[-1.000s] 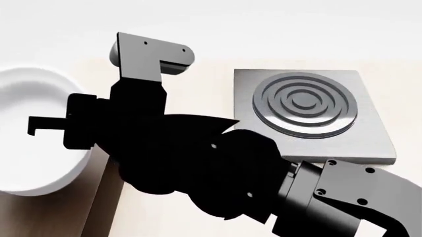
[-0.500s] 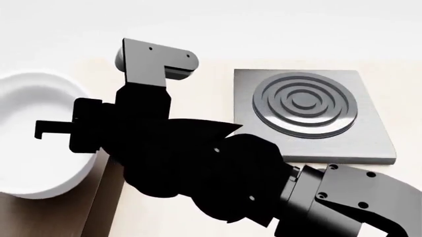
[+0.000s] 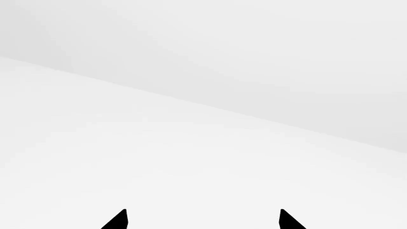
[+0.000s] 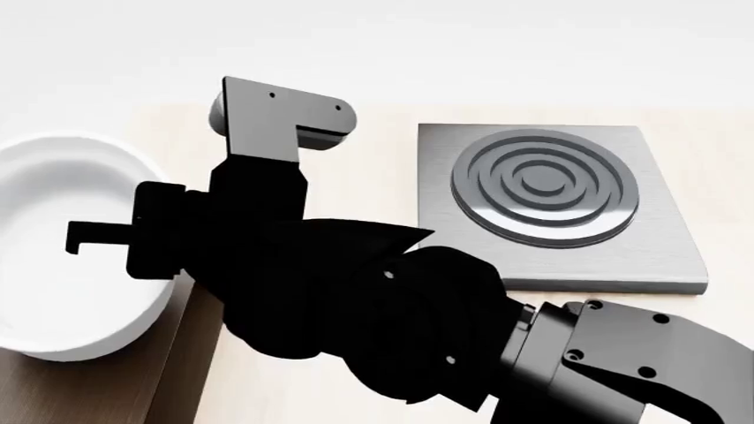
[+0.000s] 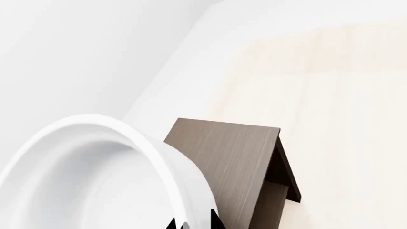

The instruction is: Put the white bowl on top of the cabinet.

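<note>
- At my right tool [image 5: 192,224], tips pinched on the white bowl [image 5: 95,171] at its rim.
- The bowl hangs over the cabinet [image 5: 235,157], just beyond my tips.
- Placing step, I'd say: next, lower it flat onto the top, then release.
- Left tool [image 3: 202,220]: spread, empty.

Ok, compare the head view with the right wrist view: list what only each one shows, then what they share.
Only the head view shows the square grey stove plate with its black rings, and the right arm reaching across toward the left. Only the right wrist view shows the cabinet's flat top as a full dark brown wood-grain panel with its side edge. Both show the white bowl gripped at its rim by the right end effector, the cabinet below it, and the pale tabletop. The bowl looks held above the cabinet, though contact cannot be told.
</note>
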{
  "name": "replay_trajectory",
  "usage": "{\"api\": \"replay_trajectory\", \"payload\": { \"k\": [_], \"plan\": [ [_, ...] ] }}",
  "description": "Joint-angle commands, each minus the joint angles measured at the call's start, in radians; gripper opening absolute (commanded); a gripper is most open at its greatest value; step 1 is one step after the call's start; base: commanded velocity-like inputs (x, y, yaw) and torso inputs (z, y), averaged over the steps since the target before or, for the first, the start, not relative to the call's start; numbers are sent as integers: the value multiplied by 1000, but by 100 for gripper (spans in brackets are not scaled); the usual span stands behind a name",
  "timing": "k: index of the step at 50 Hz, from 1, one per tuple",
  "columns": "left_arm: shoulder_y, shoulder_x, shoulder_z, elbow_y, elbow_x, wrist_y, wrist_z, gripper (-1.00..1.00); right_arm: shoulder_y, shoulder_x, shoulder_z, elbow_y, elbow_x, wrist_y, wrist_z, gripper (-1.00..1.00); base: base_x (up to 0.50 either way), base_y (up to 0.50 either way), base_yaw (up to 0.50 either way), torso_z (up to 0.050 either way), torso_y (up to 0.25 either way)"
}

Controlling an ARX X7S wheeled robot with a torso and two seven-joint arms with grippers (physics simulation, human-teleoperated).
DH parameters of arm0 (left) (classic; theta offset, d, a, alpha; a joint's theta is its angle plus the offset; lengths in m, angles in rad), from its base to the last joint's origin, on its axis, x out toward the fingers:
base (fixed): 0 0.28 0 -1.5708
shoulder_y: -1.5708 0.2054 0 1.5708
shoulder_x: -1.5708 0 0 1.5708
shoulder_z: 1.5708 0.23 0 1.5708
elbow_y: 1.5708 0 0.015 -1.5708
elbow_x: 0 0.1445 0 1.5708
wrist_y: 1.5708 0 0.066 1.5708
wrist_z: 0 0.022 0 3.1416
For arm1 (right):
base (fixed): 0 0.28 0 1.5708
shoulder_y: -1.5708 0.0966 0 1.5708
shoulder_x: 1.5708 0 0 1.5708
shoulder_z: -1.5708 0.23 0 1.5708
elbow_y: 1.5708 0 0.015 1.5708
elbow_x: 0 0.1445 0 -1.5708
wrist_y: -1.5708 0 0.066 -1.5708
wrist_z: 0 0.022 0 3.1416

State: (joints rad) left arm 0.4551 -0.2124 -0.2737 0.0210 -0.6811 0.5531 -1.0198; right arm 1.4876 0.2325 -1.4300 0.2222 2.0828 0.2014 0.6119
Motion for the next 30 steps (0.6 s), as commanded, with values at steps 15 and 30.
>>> {"api": "replay_trajectory", "payload": {
  "k": [15,30],
  "plan": [
    [-1,-1,1,1,1,-1,-2,100,-2,-7,35,24,-30,0,-26,100,0,0,0,0,1],
    [-2,-1,1,-2,-1,1,1,100,2,-8,38,23,-34,1,-26,100,0,0,0,0,0]
  ]
}}
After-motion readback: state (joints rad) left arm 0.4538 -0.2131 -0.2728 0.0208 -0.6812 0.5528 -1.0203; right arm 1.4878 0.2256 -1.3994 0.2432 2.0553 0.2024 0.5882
